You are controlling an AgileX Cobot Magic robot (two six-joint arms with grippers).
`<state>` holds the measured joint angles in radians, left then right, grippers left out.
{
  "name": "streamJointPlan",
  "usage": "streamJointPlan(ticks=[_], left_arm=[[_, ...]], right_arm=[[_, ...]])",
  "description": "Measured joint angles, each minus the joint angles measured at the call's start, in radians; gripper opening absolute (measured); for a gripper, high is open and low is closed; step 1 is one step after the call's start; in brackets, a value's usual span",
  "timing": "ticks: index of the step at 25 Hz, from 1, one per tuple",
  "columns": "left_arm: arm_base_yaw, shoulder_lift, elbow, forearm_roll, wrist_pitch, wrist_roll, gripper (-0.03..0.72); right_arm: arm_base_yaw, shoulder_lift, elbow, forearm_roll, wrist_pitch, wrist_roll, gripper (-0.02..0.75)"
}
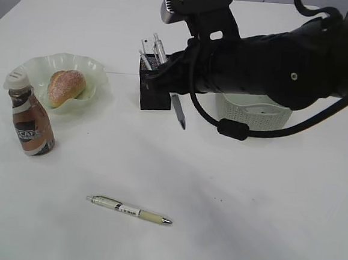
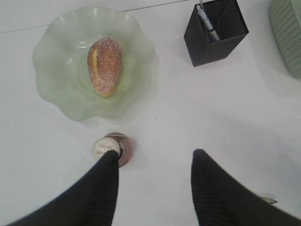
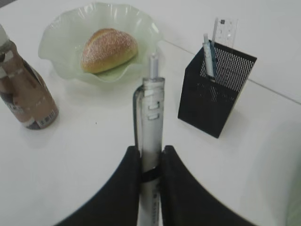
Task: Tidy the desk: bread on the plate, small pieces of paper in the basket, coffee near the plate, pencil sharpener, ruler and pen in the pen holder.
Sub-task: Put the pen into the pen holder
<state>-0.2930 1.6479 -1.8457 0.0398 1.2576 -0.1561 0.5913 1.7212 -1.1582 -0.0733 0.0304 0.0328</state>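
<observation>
My right gripper [image 3: 150, 150] is shut on a silver-grey pen [image 3: 150, 108], held above the desk [image 1: 246, 202] in front of the black mesh pen holder [image 3: 216, 92]. That pen [image 1: 178, 111] hangs below the arm beside the pen holder [image 1: 155, 86]. The holder contains the clear ruler [image 3: 225, 28] and another pen [image 3: 208, 56]. The bread [image 1: 66, 86] lies on the green plate [image 1: 97, 70], with the coffee [image 1: 31, 122] beside it. My left gripper [image 2: 155, 155] is open above the desk, its left finger over the coffee cap [image 2: 106, 145]. The pencil sharpener and the small pieces of paper are out of view.
A beige pen [image 1: 130, 210] lies on the desk near the front. The basket [image 1: 253, 115] stands right of the pen holder, mostly hidden behind my right arm [image 1: 276, 60].
</observation>
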Motion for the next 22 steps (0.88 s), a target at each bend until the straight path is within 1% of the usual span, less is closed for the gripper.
streamJointPlan(ticks=[2, 6, 9, 17, 22], left_arm=[[0.000, 0.000, 0.000, 0.000, 0.000, 0.000, 0.370], [0.000, 0.000, 0.000, 0.000, 0.000, 0.000, 0.370], [0.000, 0.000, 0.000, 0.000, 0.000, 0.000, 0.370], [0.000, 0.000, 0.000, 0.000, 0.000, 0.000, 0.370], [0.000, 0.000, 0.000, 0.000, 0.000, 0.000, 0.370]], right_arm=[[0.000, 0.012, 0.001, 0.000, -0.097, 0.000, 0.057], [-0.002, 0.077, -0.007, 0.000, -0.358, -0.033, 0.057], [-0.014, 0.144, -0.065, 0.000, -0.455, -0.042, 0.057], [-0.084, 0.341, -0.323, 0.010, -0.476, -0.045, 0.057], [-0.112, 0.427, -0.420, 0.010, -0.472, -0.045, 0.057]])
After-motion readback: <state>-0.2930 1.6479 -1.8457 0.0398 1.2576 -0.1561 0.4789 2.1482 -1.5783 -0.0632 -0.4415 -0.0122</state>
